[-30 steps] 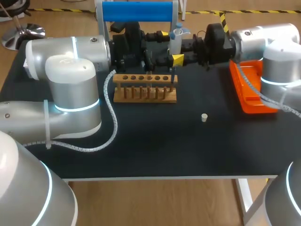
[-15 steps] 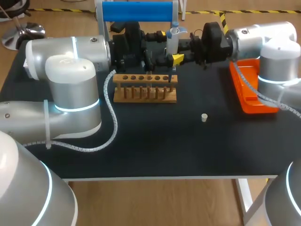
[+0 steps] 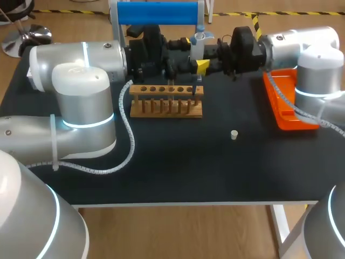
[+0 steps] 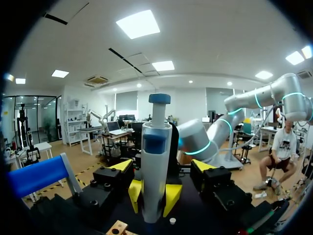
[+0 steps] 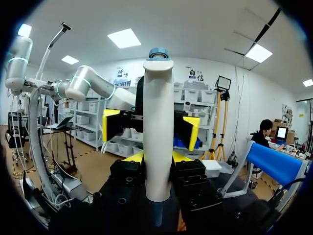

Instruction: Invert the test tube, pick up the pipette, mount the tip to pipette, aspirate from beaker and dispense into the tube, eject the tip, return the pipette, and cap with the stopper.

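Pipette (image 3: 198,44) count is one: a white body with a blue cap, standing upright at the back middle of the table (image 3: 178,167), where my two arms meet from either side. My right gripper (image 5: 156,159) has it pinched, one yellow tip against each side of the body, low on the barrel. My left gripper (image 4: 161,166) faces it from the other side with both fingers spread wide, around the pipette, which stands between them and touches neither. From the head view the pipette's thin lower end points down at the right end of the single wooden rack (image 3: 166,102); I cannot tell whether it touches the rack. Along the rack's top bar I count six open holes to the left of that point, and a row of pegs runs along its front, too small for me to count. One small white stopper (image 3: 234,134) stands alone on the black surface, in front of and right of the rack, well apart from it. One orange tray (image 3: 285,105) lies at the right side under my right arm. One blue cylinder (image 3: 156,12) on a stand sits at the back edge.
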### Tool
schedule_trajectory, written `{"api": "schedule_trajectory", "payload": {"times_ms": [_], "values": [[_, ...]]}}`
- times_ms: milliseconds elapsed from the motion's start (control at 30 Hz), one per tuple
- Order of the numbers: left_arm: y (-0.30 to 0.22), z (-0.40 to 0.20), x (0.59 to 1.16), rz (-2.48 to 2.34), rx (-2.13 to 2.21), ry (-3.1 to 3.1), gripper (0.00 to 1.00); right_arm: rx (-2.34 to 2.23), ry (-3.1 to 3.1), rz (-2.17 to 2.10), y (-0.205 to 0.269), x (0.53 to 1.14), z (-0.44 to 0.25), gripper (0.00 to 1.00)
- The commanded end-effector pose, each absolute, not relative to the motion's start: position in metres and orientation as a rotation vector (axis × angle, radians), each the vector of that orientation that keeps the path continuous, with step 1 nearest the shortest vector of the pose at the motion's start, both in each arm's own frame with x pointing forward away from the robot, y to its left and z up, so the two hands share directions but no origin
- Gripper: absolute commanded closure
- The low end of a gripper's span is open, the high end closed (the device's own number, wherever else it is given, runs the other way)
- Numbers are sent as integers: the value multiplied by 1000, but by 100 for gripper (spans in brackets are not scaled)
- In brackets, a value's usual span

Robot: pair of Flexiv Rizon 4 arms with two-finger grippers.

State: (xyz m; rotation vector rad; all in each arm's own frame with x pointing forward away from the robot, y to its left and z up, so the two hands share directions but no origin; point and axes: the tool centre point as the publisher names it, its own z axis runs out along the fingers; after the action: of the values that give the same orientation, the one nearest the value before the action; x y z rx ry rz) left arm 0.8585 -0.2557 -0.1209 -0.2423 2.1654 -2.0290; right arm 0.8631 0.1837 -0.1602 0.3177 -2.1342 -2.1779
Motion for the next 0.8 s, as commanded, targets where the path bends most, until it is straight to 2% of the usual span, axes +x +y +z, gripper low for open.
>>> {"api": "schedule_trajectory", "payload": {"times_ms": [33, 600, 633, 667, 700, 800], "values": [[-257, -122, 858, -2031, -246, 2157, 100, 318, -2136, -2183, 184, 862, -160, 100], [-257, -122, 858, -2031, -246, 2157, 100, 347, -2139, -2160, 182, 858, -159, 100], [-257, -122, 858, -2031, -246, 2157, 100, 346, -2140, -2160, 182, 857, -158, 81], [-257, -122, 858, -2031, -246, 2157, 100, 342, -2140, -2160, 181, 856, -158, 54], [-257, -122, 858, -2031, -246, 2157, 100, 339, -2140, -2161, 179, 855, -157, 2], [-257, -122, 858, -2031, -246, 2157, 100, 335, -2136, -2163, 173, 851, -155, 0]]}}
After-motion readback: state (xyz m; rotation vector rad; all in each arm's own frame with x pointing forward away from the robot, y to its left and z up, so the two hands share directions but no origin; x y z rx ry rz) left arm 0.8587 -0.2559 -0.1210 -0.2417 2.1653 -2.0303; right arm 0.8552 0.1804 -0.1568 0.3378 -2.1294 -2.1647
